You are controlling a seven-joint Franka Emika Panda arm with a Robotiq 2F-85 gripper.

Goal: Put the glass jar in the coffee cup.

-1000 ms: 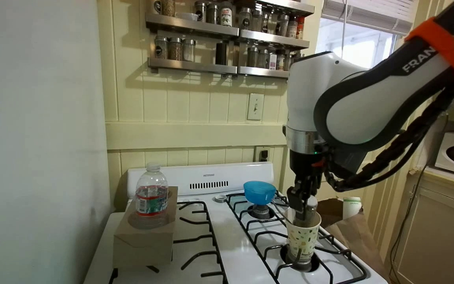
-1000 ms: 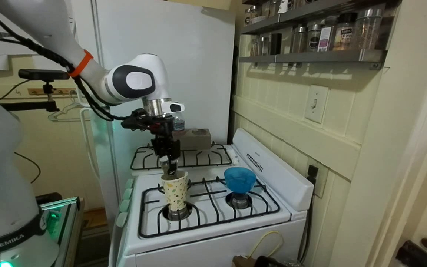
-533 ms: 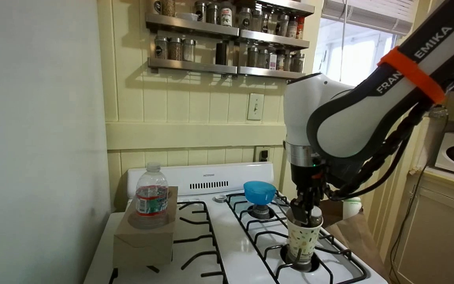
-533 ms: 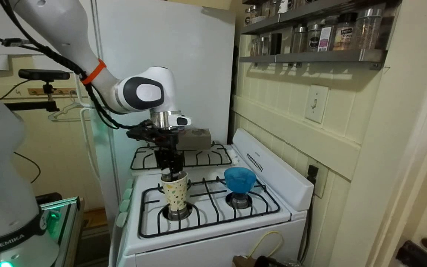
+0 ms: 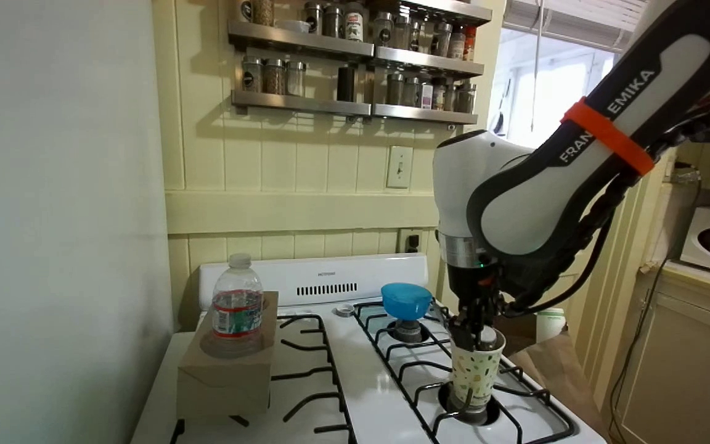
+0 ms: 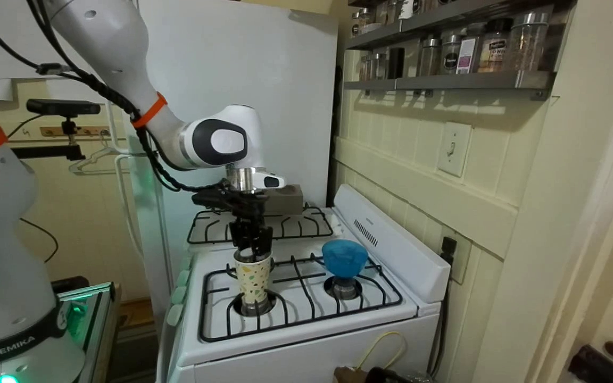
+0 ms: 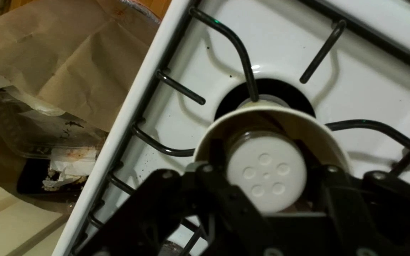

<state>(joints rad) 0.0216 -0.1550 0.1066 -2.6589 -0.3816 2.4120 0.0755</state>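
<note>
The coffee cup, pale cream with speckled print, stands upright on a front stove burner in both exterior views (image 5: 476, 377) (image 6: 253, 281); its inner wall shows in the wrist view (image 7: 313, 137). The glass jar (image 7: 266, 176) is inside the cup's mouth, with its pale holed lid facing up. Its lid also shows at the rim in an exterior view (image 5: 489, 335); the rest is hidden by the cup. My gripper (image 7: 263, 153) reaches down into the cup, one finger on each side of the jar, close against it. The gripper also shows in both exterior views (image 5: 469, 336) (image 6: 253, 247).
A blue bowl (image 5: 405, 300) sits on the back burner behind the cup. A clear plastic bottle (image 5: 238, 311) stands on a cardboard box (image 5: 225, 385). Black grate bars (image 7: 233, 39) surround the cup. A brown paper bag (image 7: 66, 67) is beside the stove.
My gripper and the glass jar have moved down together into the cup. The jar, tilted and mostly above the rim before, now sits more upright with its lid near the rim.
</note>
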